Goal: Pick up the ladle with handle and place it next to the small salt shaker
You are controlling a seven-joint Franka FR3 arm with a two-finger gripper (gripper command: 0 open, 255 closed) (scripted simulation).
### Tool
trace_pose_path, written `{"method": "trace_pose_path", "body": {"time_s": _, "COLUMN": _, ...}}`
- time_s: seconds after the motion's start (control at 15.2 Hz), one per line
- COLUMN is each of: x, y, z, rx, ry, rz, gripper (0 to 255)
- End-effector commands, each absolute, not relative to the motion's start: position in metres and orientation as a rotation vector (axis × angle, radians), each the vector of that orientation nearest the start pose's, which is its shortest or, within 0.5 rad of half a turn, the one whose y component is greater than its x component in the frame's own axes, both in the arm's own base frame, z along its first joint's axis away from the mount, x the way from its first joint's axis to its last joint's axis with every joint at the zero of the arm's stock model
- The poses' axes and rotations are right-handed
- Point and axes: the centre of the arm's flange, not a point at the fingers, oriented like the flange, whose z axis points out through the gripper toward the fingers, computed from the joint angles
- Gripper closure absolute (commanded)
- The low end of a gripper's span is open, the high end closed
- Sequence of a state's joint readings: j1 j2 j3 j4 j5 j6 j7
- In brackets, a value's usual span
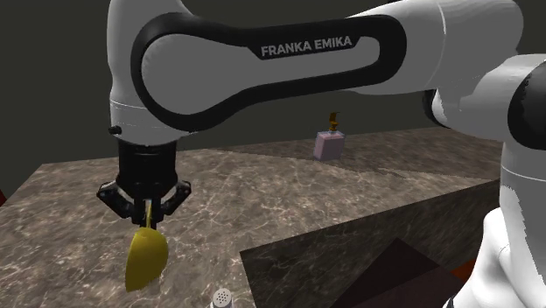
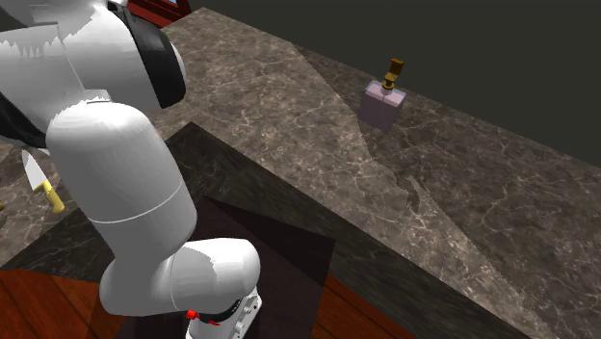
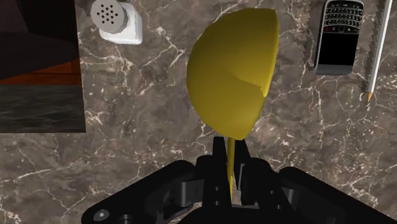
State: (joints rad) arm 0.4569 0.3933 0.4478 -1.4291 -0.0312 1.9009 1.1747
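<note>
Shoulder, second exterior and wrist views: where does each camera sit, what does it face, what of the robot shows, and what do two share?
Shoulder view: beside the stand, facing across the counter; forearm, hand clasping yellow ladle.
Second exterior view: above the base, looking down the counter; white arm links.
Wrist view: on the hand, looking down; black fingers.
Shared: ladle and salt shaker, shoulder and wrist views.

Ladle [image 3: 235,70] hangs from fingers [image 3: 253,181] over the bench [image 1: 289,188], between shaker [image 3: 116,22] on one side and phone [image 3: 339,35] beside pencil [image 3: 380,44] on the other; bottle [image 1: 330,144] well apart.
</note>
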Motion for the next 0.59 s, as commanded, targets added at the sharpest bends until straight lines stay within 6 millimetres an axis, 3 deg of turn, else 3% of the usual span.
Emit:
{"method": "trace_pose_path", "body": {"time_s": 0.0, "x": 0.462, "y": 0.523, "z": 0.492, "rx": -2.938, "ry": 0.45, "rz": 0.084, "gripper": 255}}
{"method": "trace_pose_path", "body": {"time_s": 0.53, "x": 0.462, "y": 0.523, "z": 0.45, "rx": -2.938, "ry": 0.45, "rz": 0.084, "gripper": 255}}
